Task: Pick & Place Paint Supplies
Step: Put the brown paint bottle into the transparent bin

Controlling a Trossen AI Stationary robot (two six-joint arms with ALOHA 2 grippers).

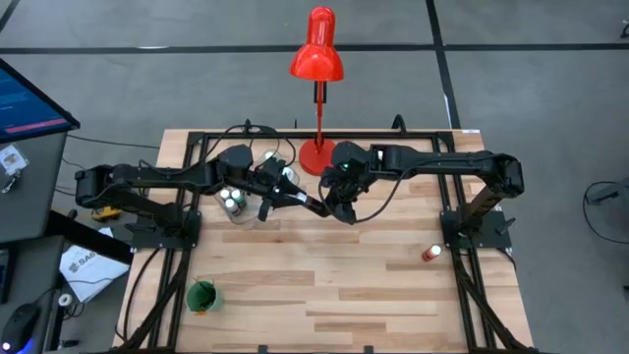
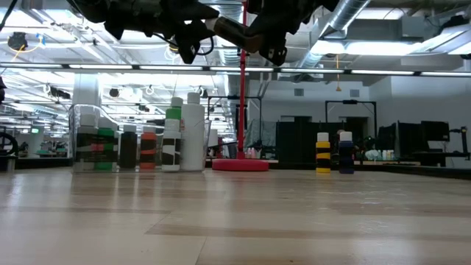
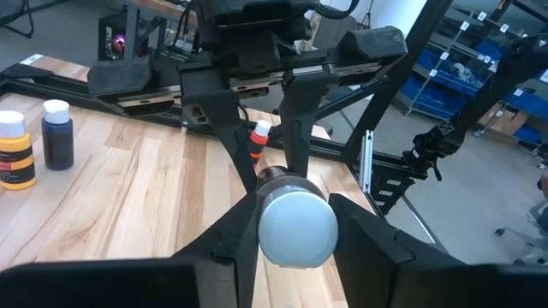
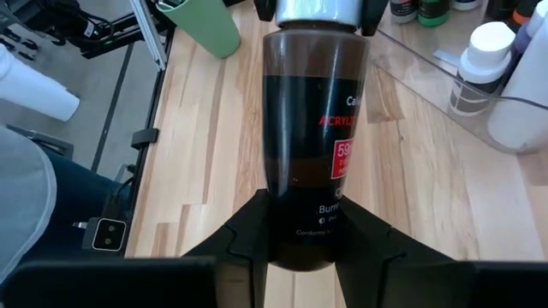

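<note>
bottle: you have a brown paint bottle (image 4: 310, 145) up off the desk (image 1: 324, 285), long axis running between both sets of fingers.
right fingers (image 4: 304, 244): clamped on its base.
left fingers (image 3: 295, 227): closed round its white cap (image 3: 297, 229).
bin: clear bin (image 2: 140, 140) beside left fingers, bottles standing inside.
</note>
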